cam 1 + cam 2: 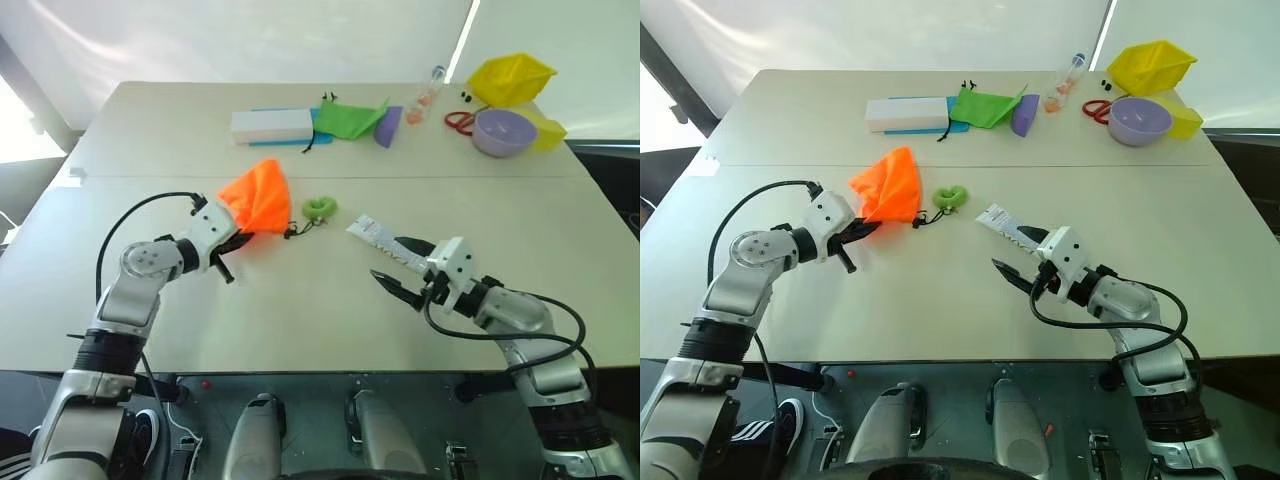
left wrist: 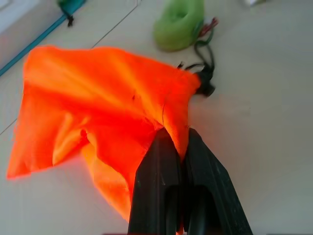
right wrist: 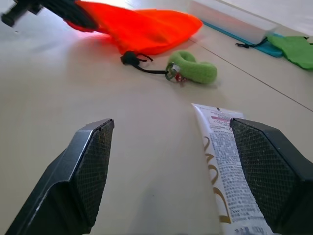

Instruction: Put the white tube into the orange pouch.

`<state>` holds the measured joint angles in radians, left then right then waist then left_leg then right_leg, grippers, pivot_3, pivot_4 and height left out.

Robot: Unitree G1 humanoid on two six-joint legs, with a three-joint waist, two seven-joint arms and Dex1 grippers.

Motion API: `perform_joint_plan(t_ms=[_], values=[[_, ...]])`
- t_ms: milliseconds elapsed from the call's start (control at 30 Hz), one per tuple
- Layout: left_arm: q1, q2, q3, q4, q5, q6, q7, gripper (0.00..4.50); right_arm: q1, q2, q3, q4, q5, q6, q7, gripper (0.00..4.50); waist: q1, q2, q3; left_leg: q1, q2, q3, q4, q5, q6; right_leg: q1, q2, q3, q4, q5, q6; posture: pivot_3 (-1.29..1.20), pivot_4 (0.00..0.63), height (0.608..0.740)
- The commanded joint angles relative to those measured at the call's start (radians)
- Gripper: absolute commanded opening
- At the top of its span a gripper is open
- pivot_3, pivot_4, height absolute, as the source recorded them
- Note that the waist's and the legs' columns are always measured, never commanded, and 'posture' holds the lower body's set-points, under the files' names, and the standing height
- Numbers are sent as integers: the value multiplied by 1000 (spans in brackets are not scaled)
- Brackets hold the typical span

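The orange pouch [image 1: 258,195] lies crumpled on the table, left of centre. Its black cord runs to a green ring [image 1: 319,208]. My left gripper [image 1: 236,240] is shut on a fold of the pouch's fabric; the left wrist view shows the black fingers [image 2: 161,171] pinching the orange cloth [image 2: 107,98]. The white tube [image 1: 375,235] lies flat on the table right of the ring. My right gripper [image 1: 401,268] stands open just above the table at the tube's near end. In the right wrist view the tube [image 3: 220,147] lies beside one finger [image 3: 264,161], not gripped.
Along the table's far edge are a white box [image 1: 272,125], a green cloth pouch [image 1: 350,118], a small bottle [image 1: 430,95], red scissors [image 1: 458,122], a purple bowl [image 1: 503,132] and a yellow container [image 1: 512,78]. Bare tabletop [image 1: 320,300] lies between my two arms.
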<state>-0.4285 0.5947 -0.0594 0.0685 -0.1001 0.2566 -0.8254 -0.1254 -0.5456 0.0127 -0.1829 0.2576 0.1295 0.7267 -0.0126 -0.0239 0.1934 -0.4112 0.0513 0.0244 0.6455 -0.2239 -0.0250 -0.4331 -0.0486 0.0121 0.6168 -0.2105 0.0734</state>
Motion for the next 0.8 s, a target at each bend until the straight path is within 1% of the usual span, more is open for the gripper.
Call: perform_joint_plan(t_ms=[33,133,233,300,467,600,700,800], values=[[20,5,13,-110,-19,61,16,53,-12,-36,-61,14,4,-22,10,3990,0,0,0,0,0,0,0,0,0,0,0,0,0,0,0,0,150,740],[23,36,3,-73,38,-3,29,53,-24,-59,-72,37,-2,21,2,3990,-3,0,0,1,0,0,0,0,0,0,1,0,0,0,0,0,150,740],[11,55,3,-33,63,-58,33,53,-65,-69,-83,54,0,122,-37,3990,-4,0,0,1,1,0,-1,0,0,-1,2,1,1,0,0,0,150,740],[-5,72,-3,9,104,-125,51,53,-95,-68,-104,62,24,209,-63,3990,-3,0,0,1,1,0,-1,0,0,-1,2,1,1,0,0,0,150,740],[-24,73,-22,57,144,-244,52,53,-110,-99,-88,101,2,323,-52,3990,4,0,0,0,0,0,-1,0,0,-1,1,1,0,0,-1,0,150,740],[-21,63,-16,66,151,-272,65,53,-114,-113,-104,96,54,425,-12,3990,2,0,0,-1,0,1,-1,0,0,-1,0,1,-2,1,-1,0,150,740],[-17,63,-21,75,157,-281,66,53,-116,-131,-82,95,37,439,5,3990,2,0,0,-1,0,2,-1,0,0,-1,0,2,-2,1,-1,0,150,740],[-10,52,-24,68,153,-279,71,53,-131,-116,-75,110,42,448,15,3990,-1,0,0,0,0,1,-1,0,0,-1,1,2,-1,0,-1,0,150,740]])
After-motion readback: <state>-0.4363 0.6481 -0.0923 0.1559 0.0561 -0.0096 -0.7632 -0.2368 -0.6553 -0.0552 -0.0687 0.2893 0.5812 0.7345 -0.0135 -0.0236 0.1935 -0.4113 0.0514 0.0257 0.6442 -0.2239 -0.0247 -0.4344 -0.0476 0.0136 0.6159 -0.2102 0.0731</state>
